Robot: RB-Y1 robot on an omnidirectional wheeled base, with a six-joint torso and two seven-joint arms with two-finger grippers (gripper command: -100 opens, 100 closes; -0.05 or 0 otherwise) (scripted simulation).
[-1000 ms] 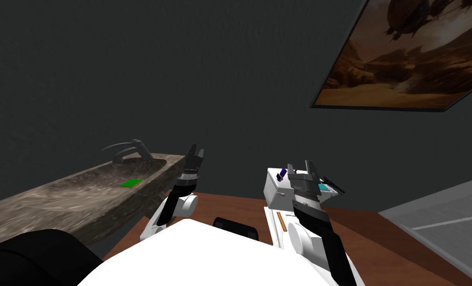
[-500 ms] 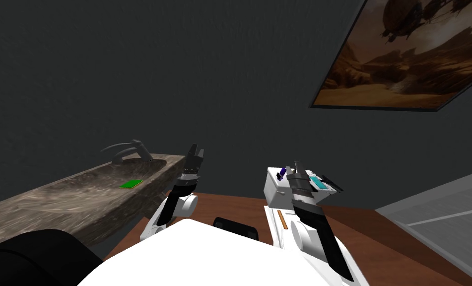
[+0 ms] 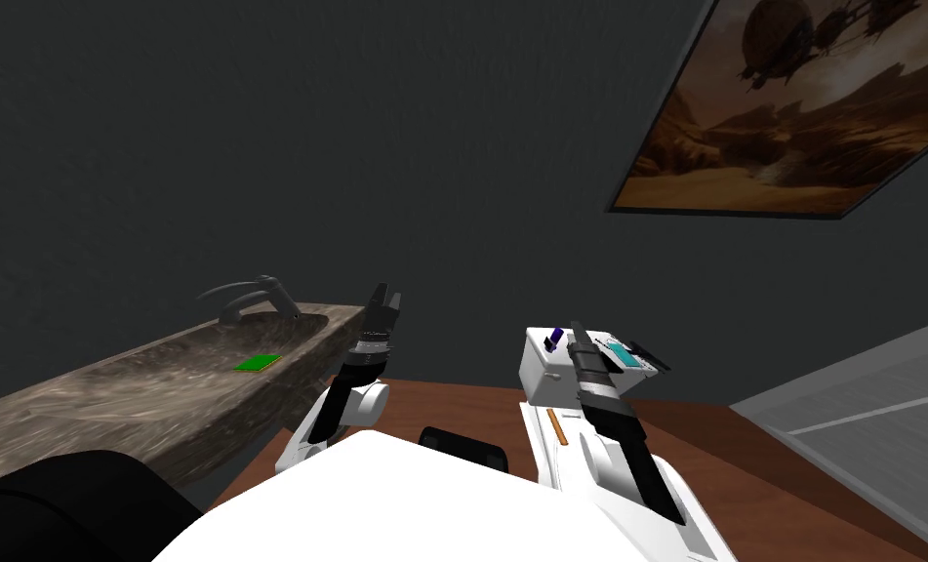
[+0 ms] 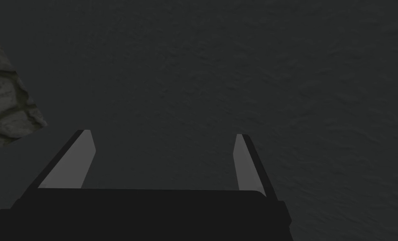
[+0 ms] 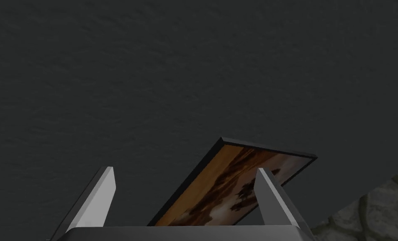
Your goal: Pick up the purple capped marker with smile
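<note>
The right gripper (image 3: 577, 330) is raised over the white bench (image 3: 542, 379), near that bench's top back edge. Its two fingers (image 5: 101, 196) stand wide apart with nothing between them. The purple capped marker (image 3: 553, 341) stands tilted on the bench top, just beside the gripper on the side toward the other arm and apart from the fingers. On the gripper's far side a teal item (image 3: 626, 358) lies on the same top. Below the gripper, nearer the robot, an orange stick (image 3: 555, 430) lies on a lower white ledge.

From the head camera the marker, the bench edge and the arm can all be read together. The right wrist camera looks along the spread fingers at the dark wall (image 3: 354, 146) and a corner of the framed painting (image 5: 235, 188), so the gripper points above the marker rather than at it.

The left gripper (image 3: 385, 296) is held up well apart from the marker, beside the end of the stone bench (image 3: 110, 400) with its faucet (image 3: 257, 293) and a flat green thing (image 3: 259, 362). Its fingers (image 4: 74, 161) are also spread and hold nothing. Open air lies between the two grippers, above a brown wooden surface (image 3: 452, 405).
</note>
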